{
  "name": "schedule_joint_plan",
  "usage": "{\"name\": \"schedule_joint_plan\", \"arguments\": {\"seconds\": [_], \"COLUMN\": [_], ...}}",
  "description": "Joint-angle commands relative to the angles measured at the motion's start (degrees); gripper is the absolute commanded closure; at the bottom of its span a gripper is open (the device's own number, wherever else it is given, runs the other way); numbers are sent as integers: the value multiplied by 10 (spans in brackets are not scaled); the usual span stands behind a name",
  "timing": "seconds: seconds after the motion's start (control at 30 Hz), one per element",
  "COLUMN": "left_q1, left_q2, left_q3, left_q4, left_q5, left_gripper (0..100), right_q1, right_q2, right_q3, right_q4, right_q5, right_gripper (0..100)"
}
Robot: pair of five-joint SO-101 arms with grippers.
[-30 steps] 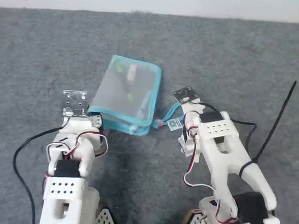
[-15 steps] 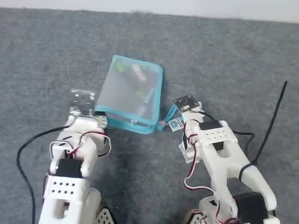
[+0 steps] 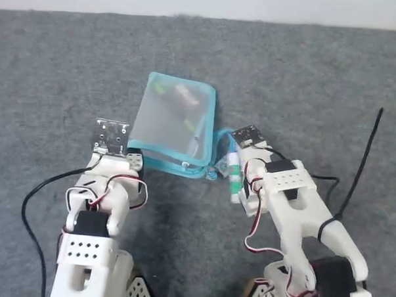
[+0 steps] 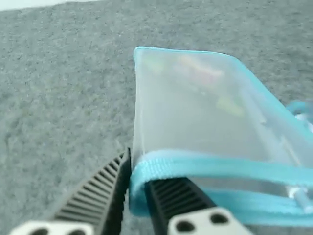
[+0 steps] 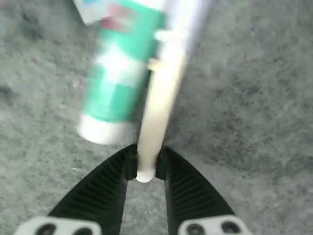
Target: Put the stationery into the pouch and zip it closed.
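The translucent pouch (image 3: 175,124) with teal edging lies on the grey cloth and holds several coloured items. My left gripper (image 3: 134,161) is shut on the pouch's teal edge (image 4: 146,169) at its near corner; the left gripper (image 4: 138,193) has the edge pinched between its black jaws. My right gripper (image 5: 145,164) is shut on a thin cream stick (image 5: 159,93). A green and white tube (image 5: 122,73) lies right beside that stick. From above, the tube (image 3: 233,173) sits next to the right gripper (image 3: 238,193), just past the pouch's teal strap (image 3: 221,141).
Grey cloth (image 3: 306,81) covers the whole table. A black cable (image 3: 361,169) rises beside the right arm, another (image 3: 31,207) loops beside the left arm. A pale wall (image 3: 204,4) borders the far edge.
The pouch has turned a little and its near corner has shifted slightly to the right with the left gripper. A green and white tube now shows beside the right gripper, where a small tag was.
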Motion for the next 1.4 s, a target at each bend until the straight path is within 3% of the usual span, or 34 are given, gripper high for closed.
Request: {"name": "schedule_joint_plan", "arguments": {"seconds": [0.0,0.13,0.33,0.57,0.67,1.13,1.37], "left_q1": [21,55,61,61,61,62,64], "left_q2": [2,2,2,2,2,2,2], "left_q3": [12,32,32,31,31,31,31], "left_q4": [-47,-79,-81,-81,-81,-81,-81], "left_q5": [-2,1,1,0,-1,-2,-2], "left_gripper": [989,988,988,988,988,988,988], "right_q1": [52,80,65,-120,-161,-169,-164], "right_q2": [-39,-93,-241,-367,-393,-442,-375], "right_q3": [-56,-172,-287,-269,-250,-180,-161], "right_q4": [50,197,344,451,457,453,376], "right_q5": [20,80,103,138,136,180,132], "right_gripper": [992,992,992,992,992,992,992]}}
